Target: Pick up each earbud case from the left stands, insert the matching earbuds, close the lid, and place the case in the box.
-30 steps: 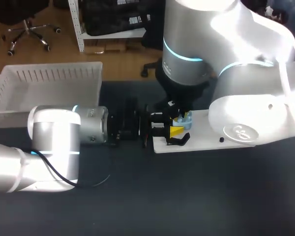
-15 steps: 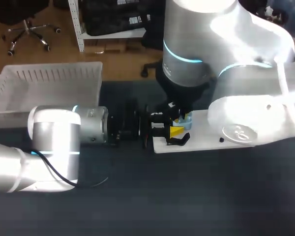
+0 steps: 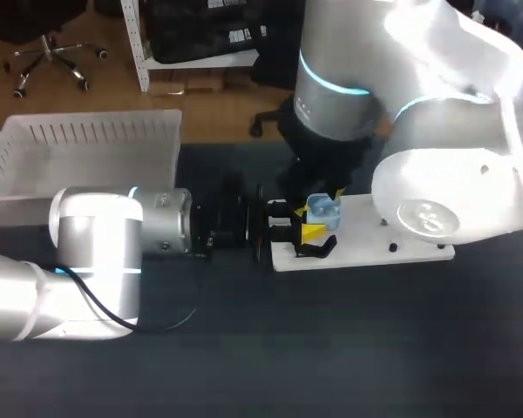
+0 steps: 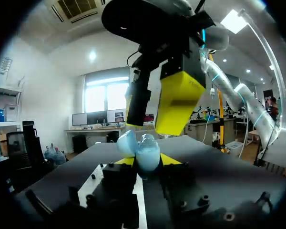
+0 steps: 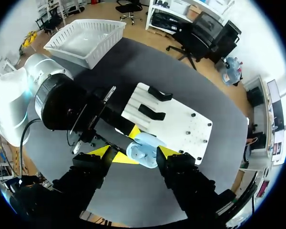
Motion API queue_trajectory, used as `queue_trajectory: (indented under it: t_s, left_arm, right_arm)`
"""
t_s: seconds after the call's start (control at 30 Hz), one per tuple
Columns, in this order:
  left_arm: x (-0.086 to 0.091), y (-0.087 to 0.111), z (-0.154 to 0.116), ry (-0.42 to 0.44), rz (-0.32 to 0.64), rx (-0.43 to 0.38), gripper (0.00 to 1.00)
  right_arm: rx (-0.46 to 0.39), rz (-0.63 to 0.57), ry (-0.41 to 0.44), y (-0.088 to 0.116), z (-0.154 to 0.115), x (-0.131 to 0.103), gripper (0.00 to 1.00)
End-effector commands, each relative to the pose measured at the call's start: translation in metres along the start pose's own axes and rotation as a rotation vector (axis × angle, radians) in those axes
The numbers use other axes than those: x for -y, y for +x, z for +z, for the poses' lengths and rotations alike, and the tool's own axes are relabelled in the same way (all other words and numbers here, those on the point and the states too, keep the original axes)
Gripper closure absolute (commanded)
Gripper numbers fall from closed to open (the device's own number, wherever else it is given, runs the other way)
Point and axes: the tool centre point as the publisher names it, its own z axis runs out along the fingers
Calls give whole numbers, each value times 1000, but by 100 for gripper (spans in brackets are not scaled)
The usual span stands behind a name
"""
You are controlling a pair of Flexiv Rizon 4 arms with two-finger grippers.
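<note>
A light-blue earbud case (image 3: 322, 209) is held just above the left end of the white stand plate (image 3: 375, 248), and my left gripper (image 3: 314, 223) is shut on it from the left. In the left wrist view the case (image 4: 144, 150) sits between the yellow tips with its lid up. My right gripper (image 3: 321, 193) hangs directly above it, open. Its yellow fingers (image 4: 178, 102) stand clear of the case. In the right wrist view the case (image 5: 144, 147) lies below and between the spread yellow tips of my right gripper (image 5: 136, 153).
A white slatted box (image 3: 87, 148) stands at the back left of the dark table. The stand plate (image 5: 181, 121) carries black stands (image 5: 151, 112), one of them just in front of the case. My right arm's bulk covers the plate's right half in the head view.
My right gripper has opened and drawn up off the case, which now shows in the head view. The left arm and the case have stayed put.
</note>
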Motion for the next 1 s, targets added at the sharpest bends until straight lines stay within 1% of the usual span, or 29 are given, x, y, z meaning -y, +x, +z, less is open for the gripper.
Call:
queue_trajectory:
  t_s: [0.03,0.1,0.13,0.2,0.3,0.47,0.57,0.77,0.9,1.0]
  left_arm:
    - [2,0,0,-8,4,2,100]
    - [2,0,0,-8,4,2,100]
    - [2,0,0,-8,4,2,100]
    - [2,0,0,-8,4,2,100]
    - [2,0,0,-8,4,2,100]
    - [2,0,0,-8,4,2,100]
    - [2,0,0,-8,4,2,100]
    - [2,0,0,-8,4,2,100]
    - [2,0,0,-8,4,2,100]
    - [2,0,0,-8,4,2,100]
  right_arm:
    - [29,41,-44,4,-18,14,22]
    - [36,82,-39,0,-19,22,18]
    - [31,118,-43,-4,-18,29,13]
    - [23,192,-70,-11,-14,43,7]
    - [20,267,-58,-20,-8,58,0]
    - [1,330,-32,-29,3,77,0]
    - [-22,346,-26,-31,10,83,0]
    - [-96,341,-18,-20,30,81,0]
    - [-142,321,-17,-11,36,81,0]
    - [-153,319,-17,-5,34,81,0]
